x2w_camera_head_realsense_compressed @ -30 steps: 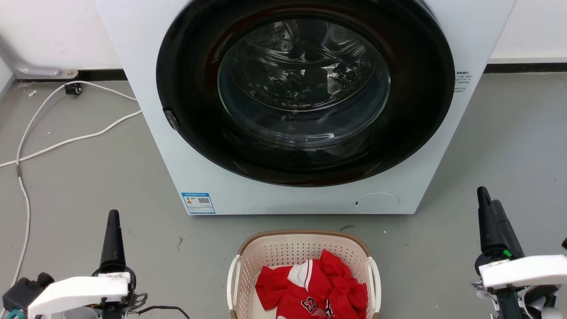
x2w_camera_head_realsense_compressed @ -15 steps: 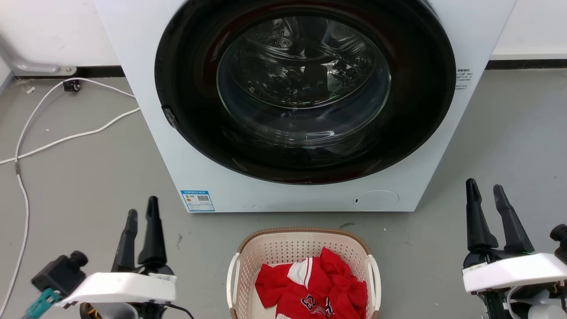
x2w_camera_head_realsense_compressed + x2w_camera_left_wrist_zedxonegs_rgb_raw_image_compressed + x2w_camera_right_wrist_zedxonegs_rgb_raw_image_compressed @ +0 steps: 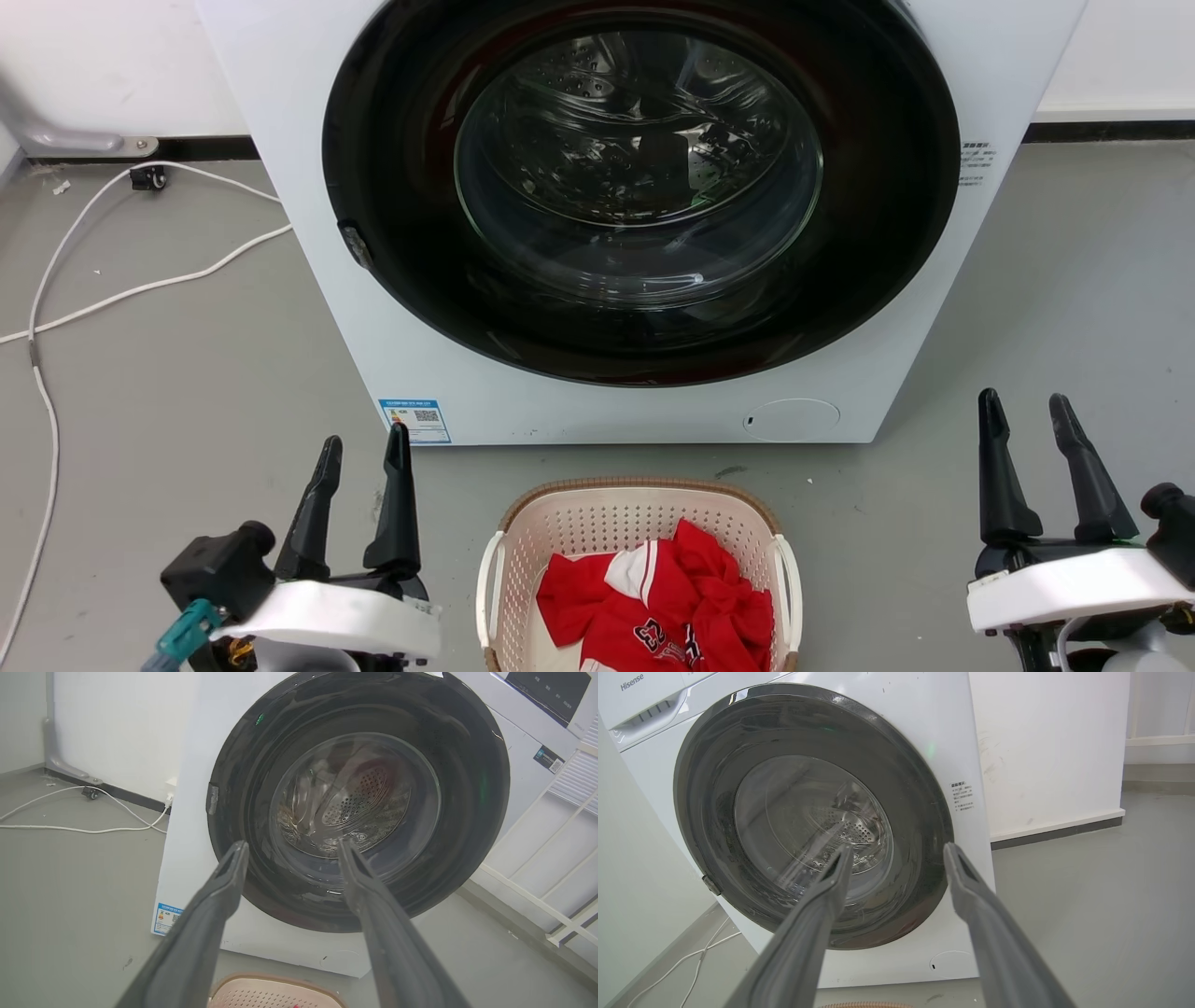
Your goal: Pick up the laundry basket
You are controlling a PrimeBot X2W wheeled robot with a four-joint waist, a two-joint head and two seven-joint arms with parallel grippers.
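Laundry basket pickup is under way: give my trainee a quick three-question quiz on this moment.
1. True or false: the left gripper is shut on a handle of the laundry basket.
2. What lies in the basket? A) a red garment B) a white towel C) nothing
3. In the head view, which stands closer to the basket, the left gripper or the right gripper?

Key:
1. False; its fingers are open and apart from the basket.
2. A.
3. The left gripper.
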